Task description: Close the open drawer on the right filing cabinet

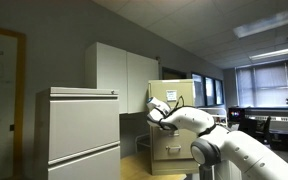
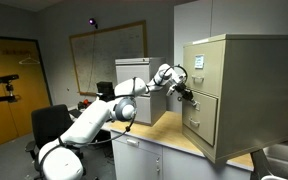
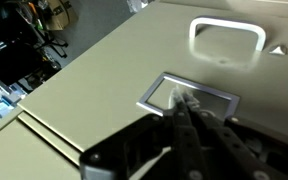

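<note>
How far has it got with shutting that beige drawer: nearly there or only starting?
Done: the approach. The end effector is at the drawer front.
In hand: in the wrist view its fingertips, seemingly together, sit at the label holder near the handle, apparently touching.
Left: in an exterior view the drawer sits almost flush with the right filing cabinet, so little of the push probably remains.
</note>
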Robot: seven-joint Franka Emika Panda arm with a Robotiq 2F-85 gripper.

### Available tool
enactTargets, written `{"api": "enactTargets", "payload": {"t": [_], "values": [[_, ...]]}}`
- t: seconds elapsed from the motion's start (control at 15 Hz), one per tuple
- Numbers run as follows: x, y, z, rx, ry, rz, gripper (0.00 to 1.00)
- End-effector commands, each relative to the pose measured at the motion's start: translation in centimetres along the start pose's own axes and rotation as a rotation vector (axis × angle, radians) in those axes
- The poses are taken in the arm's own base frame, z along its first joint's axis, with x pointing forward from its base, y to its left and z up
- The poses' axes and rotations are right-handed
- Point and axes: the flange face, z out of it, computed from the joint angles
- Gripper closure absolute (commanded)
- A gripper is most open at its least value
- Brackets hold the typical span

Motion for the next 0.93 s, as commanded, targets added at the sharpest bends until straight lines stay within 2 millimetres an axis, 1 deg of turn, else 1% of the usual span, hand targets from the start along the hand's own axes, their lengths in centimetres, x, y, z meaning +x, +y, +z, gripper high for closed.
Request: {"api": "enactTargets", "payload": {"t": [0.0,0.27,0.47,0.53,0.67,0.8,0.87], "values": [[1.9,0.6,0.7,-0.051,0.153,-0.024,1.0],[2.0,0.9,1.1,-0.085,0.16,-0.025,1.0],[2.2,1.0,1.5,-0.079,0.168,0.004,1.0],[2.2,1.2,1.7,-0.054,0.152,0.061,1.0],[1.2,2.0,2.0,0.0,0.021,0.186,1.0],[0.8,2.2,1.3,0.036,-0.029,0.255,1.0],[0.9,2.5,1.3,0.042,-0.033,0.28,1.0]]}}
